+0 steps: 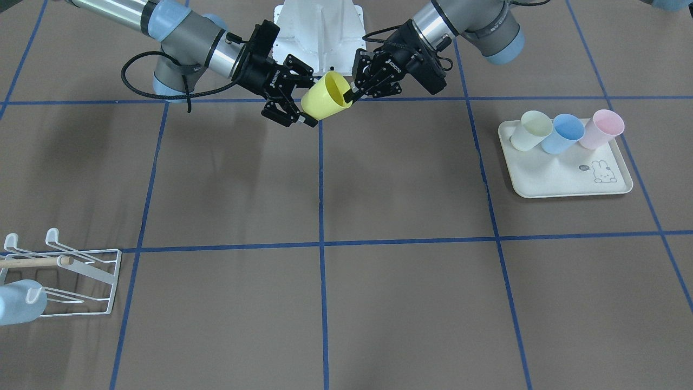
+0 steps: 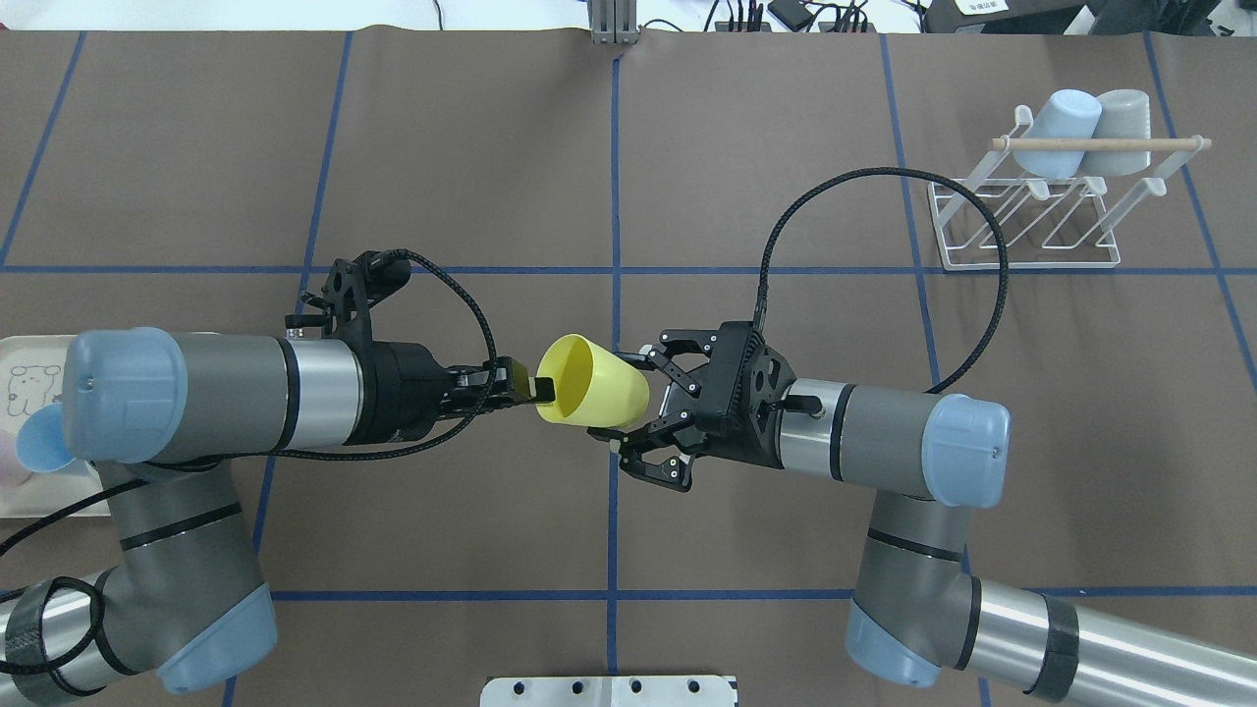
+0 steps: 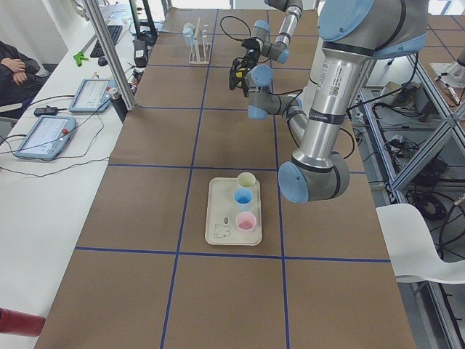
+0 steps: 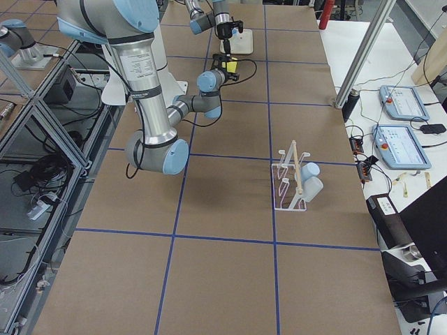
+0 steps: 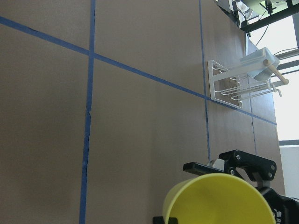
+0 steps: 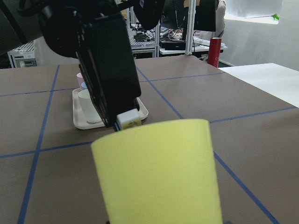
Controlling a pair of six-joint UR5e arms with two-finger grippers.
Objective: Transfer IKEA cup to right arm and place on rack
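Cup (image 2: 594,393), yellow, hung in mid-air with its rim pinched by my left gripper (image 2: 538,390), one finger inside the mouth. Seen from overhead, my right gripper (image 2: 630,398) sat at the cup's 3 o'clock, jaws spread wide around its base and not clamped. The rack (image 2: 1031,263) stood well apart toward 2 o'clock, carrying a pale blue cup (image 2: 1056,133) and a grey cup (image 2: 1120,118).

We log a robotics lab. The left arm (image 2: 226,393) and right arm (image 2: 884,432) stand at a table (image 1: 406,179) gridded in blue tape (image 1: 320,179). 2 teach pendants (image 3: 43,137) lie on a white bench (image 3: 43,218) beside aluminium frame posts (image 3: 109,54).
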